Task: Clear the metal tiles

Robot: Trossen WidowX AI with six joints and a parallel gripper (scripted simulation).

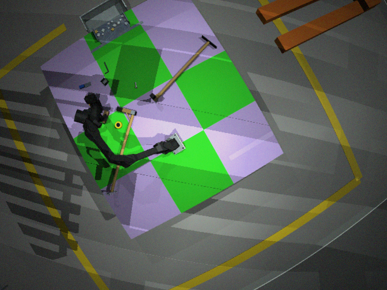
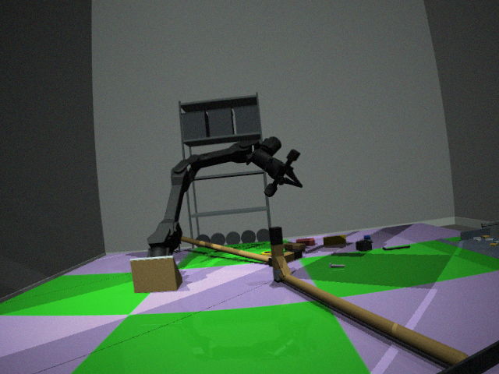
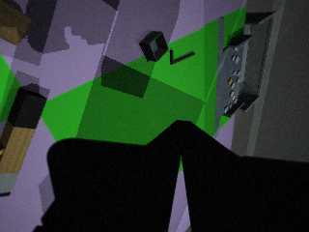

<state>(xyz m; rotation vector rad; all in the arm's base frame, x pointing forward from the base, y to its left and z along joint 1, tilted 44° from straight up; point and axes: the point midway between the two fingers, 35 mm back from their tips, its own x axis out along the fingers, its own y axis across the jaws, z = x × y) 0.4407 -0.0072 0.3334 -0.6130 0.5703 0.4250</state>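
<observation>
My gripper [image 1: 91, 98] [image 2: 299, 184] [image 3: 182, 128] is shut and empty. It hangs high over the checkered table [image 1: 218, 90]. The long scraper [image 1: 182, 69] [image 2: 362, 315], a wooden handle with a black blade, lies flat on the table, far from the fingers. A second long-handled tool [image 1: 124, 140] [image 2: 225, 248] lies flat under my arm. Its head shows in the wrist view [image 3: 26, 108]. The grey catch box [image 1: 84, 19] [image 2: 475, 232] [image 3: 241, 102] sits at the table's far edge. Several small metal tiles [image 1: 113, 28] [image 2: 485, 237] [image 3: 235, 58] lie on the bench plate in front of it.
A yellow ring [image 1: 118, 124], a black cube [image 1: 104, 81] [image 3: 154, 45], a hex key [image 1: 106, 67] [image 3: 182, 58], a bolt [image 1: 135, 84] [image 2: 336, 266] and a blue piece [image 1: 84, 85] lie near my arm. A brown block [image 2: 155, 275] stands by the arm's base. A shelf rack [image 2: 221, 132] stands behind it.
</observation>
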